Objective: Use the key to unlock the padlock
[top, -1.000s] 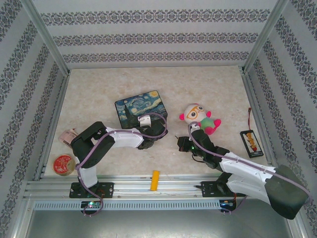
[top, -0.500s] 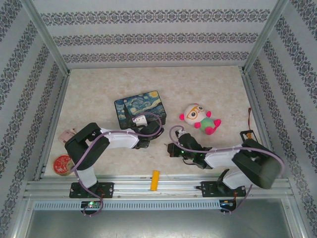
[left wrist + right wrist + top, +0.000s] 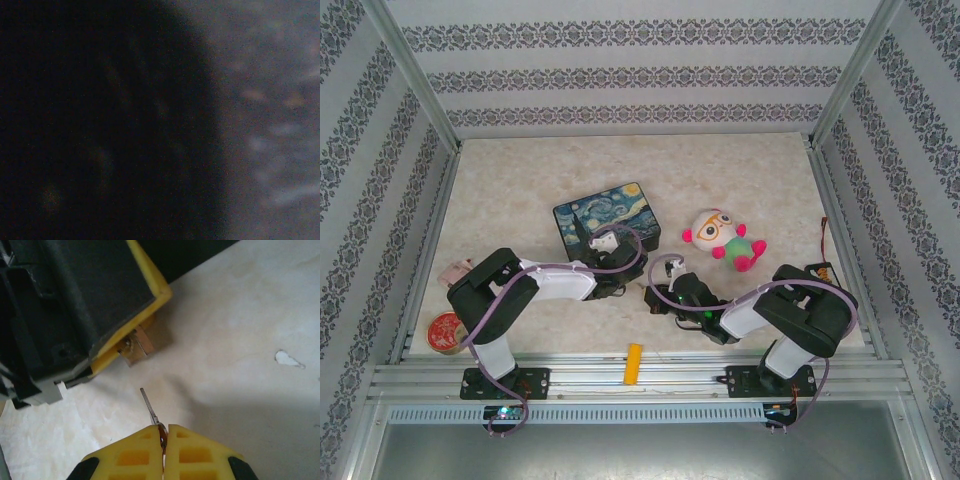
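Both claws now crowd the counter's [image 3: 750, 170] near-middle: the right claw [image 3: 163, 432], clenched on the key [image 3: 149, 405], has swung in from the plush toy [image 3: 722, 238]. The key tip stops just short of the padlock [image 3: 136, 346] grasped by the left claw [image 3: 117, 354]. Insertion seems next.

Robot lab cell, alu frame [image 3: 670, 378], wallpaper-print walls [image 3: 640, 75], marble-look tabletop [image 3: 740, 170]

Starry-night tin [image 3: 615, 208] mid-table on pale marbled tabletop [image 3: 740, 170]. Pink-and-green plush toy [image 3: 723, 238] to its right. Orange-yellow block [image 3: 634, 364] at near edge. Red round tin near left corner, small pink object [image 3: 452, 272] beyond it. Patterned wallpaper walls [image 3: 620, 78] around.
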You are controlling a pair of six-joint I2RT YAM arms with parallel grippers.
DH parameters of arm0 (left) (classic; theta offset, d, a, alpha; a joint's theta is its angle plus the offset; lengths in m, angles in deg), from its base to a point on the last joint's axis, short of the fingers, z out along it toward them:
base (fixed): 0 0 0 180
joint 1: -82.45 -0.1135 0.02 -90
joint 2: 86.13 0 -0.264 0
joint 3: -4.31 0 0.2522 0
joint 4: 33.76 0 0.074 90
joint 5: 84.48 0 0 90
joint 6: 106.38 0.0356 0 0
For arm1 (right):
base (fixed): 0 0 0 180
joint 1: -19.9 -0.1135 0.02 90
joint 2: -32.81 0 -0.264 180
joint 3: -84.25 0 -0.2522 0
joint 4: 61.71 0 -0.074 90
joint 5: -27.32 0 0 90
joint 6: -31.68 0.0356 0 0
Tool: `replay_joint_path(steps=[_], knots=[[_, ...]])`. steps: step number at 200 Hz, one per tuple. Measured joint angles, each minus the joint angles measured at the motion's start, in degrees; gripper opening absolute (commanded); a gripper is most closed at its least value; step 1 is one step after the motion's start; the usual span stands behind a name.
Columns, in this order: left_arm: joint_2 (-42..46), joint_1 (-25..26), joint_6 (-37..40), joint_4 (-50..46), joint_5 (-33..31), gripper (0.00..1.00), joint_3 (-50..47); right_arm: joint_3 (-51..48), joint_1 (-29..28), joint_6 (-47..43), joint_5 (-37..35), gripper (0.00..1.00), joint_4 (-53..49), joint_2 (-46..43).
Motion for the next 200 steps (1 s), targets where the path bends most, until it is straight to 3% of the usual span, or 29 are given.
replay_joint_path(steps=[61,200], knots=[[0.0,-0.4,-2.3,4.1,4.8,0.17,-0.1,-1.7,-0.4,1.5,-4.8,0.00,1.0,-1.0],[0.0,-0.8,-3.4,9.0,6.8,0.17,-1.6,-1.5,-0.4,1.6,-7.5,0.00,2.6,-1.5]])
